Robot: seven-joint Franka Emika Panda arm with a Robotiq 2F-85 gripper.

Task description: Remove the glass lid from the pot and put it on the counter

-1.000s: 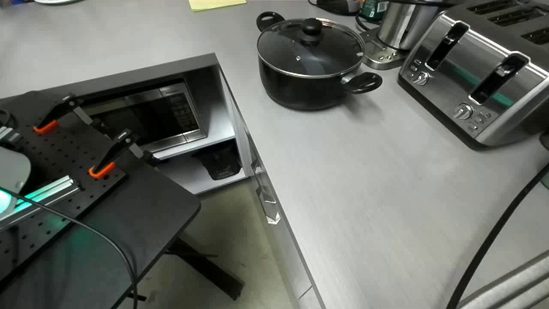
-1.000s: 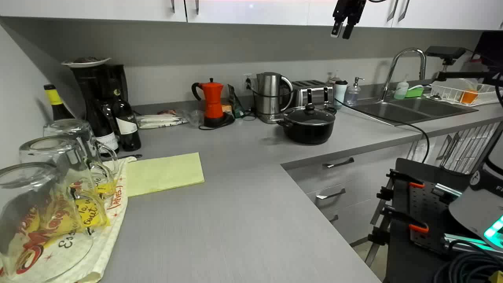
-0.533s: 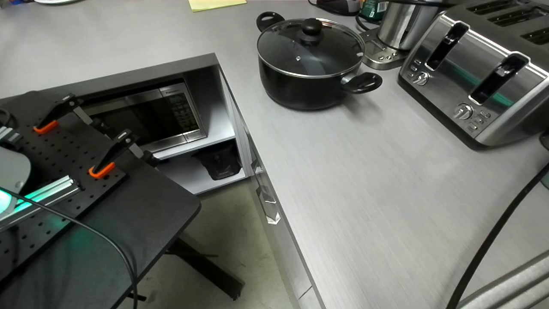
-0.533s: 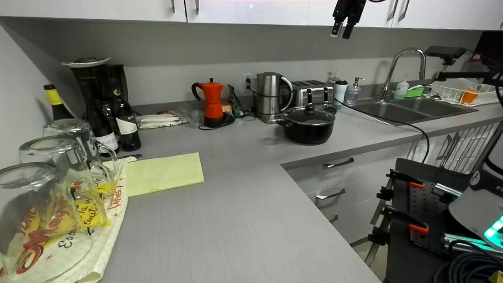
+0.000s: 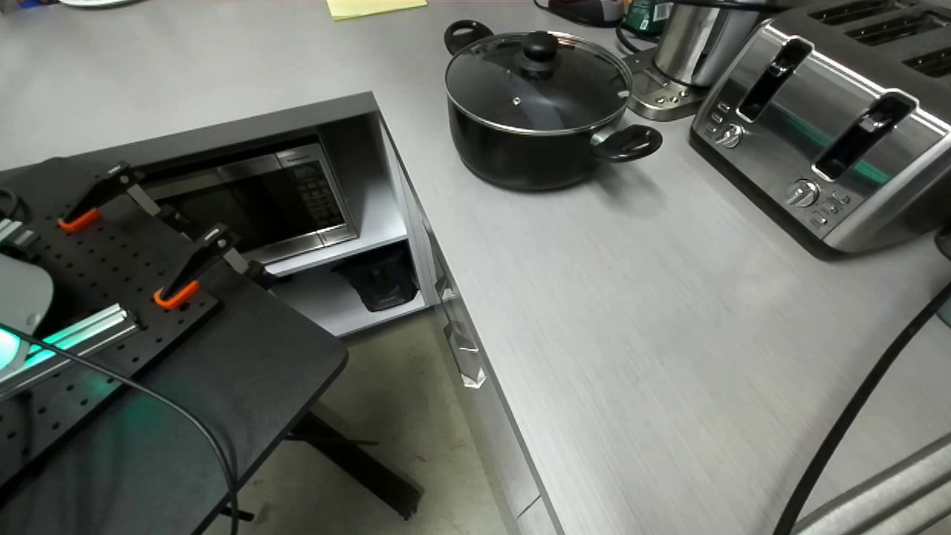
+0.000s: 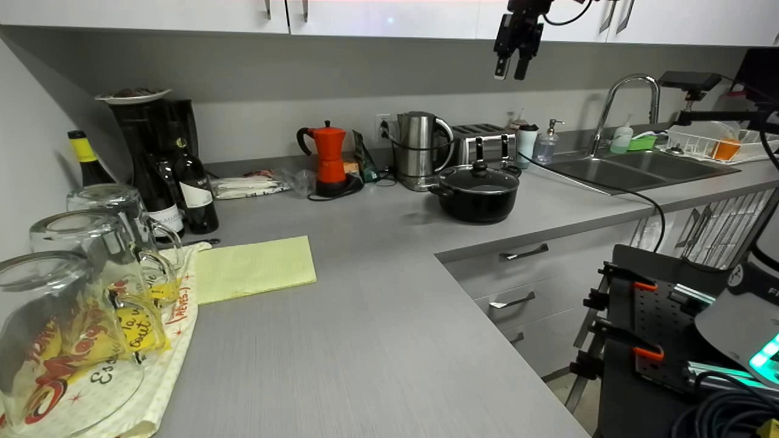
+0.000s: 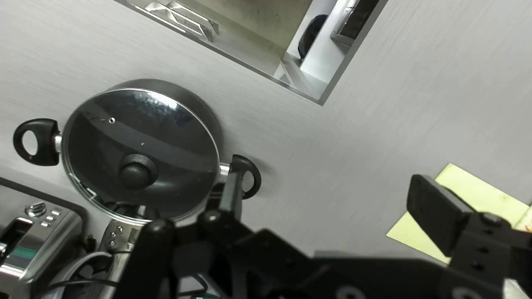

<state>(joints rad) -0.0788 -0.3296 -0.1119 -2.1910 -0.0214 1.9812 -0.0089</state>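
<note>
The black pot [image 5: 520,163] stands upright on the light-grey counter [image 5: 631,312] in both exterior views [image 6: 478,208]. The glass lid [image 5: 490,96] lies on the pot, its black knob up; it also shows in an exterior view [image 6: 465,180] and the wrist view [image 7: 166,137]. My gripper [image 6: 511,72] hangs high above the counter and pot, fingers down, apart and empty. In the wrist view, the gripper [image 7: 326,187] has its fingers wide apart; the left finger overlaps the pot's right handle in the picture without visible contact. The lid's knob is left of both fingers there.
The steel toaster [image 5: 825,141] and kettle [image 6: 417,143] stand close behind the pot. A yellow cloth [image 6: 255,267] and glass mugs [image 6: 79,292] lie farther along the counter. The counter's inner edge [image 7: 257,72] drops to the floor near the pot. White cabinets [image 6: 383,18] hang above.
My gripper has moved down and slightly left in an exterior view within the last half second. The pot and lid have not moved.
</note>
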